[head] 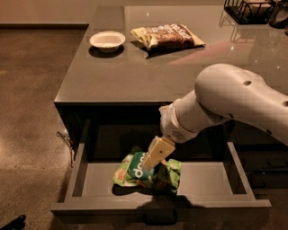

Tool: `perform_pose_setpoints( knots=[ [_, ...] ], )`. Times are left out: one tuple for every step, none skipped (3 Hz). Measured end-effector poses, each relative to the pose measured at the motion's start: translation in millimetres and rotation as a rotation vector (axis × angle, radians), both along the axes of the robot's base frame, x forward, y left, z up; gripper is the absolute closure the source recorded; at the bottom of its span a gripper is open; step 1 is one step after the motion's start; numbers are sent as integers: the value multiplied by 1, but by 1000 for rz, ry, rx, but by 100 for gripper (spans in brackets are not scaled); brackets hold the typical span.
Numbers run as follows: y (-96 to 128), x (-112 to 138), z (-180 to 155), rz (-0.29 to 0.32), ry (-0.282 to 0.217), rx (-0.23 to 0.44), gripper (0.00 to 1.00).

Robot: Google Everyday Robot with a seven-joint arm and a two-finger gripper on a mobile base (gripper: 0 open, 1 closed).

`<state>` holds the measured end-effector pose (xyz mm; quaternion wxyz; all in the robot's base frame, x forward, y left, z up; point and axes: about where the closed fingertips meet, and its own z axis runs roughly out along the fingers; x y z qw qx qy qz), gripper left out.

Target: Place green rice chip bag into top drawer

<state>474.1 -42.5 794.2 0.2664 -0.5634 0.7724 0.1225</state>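
The green rice chip bag (167, 174) lies on the flat bottom of the open top drawer (208, 180), left of its middle, label side up. My gripper (148, 165) reaches down into the drawer from the right on the thick white arm (234, 101). Its cream tip is right on top of the bag's dark green label. The arm hides the back right part of the drawer. The drawer's front panel (112, 207) is pulled out toward the camera.
On the grey countertop (130, 78) above the drawer stand a white bowl (107, 40) and a brown-and-cream snack bag (168, 37). A black wire basket (252, 10) stands at the back right. Brown floor (27, 112) lies to the left.
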Motion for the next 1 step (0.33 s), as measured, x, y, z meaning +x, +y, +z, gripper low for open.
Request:
perform_pose_setpoints(
  knots=[
    [-28,5,56,-34,-125,7,0]
  ],
)
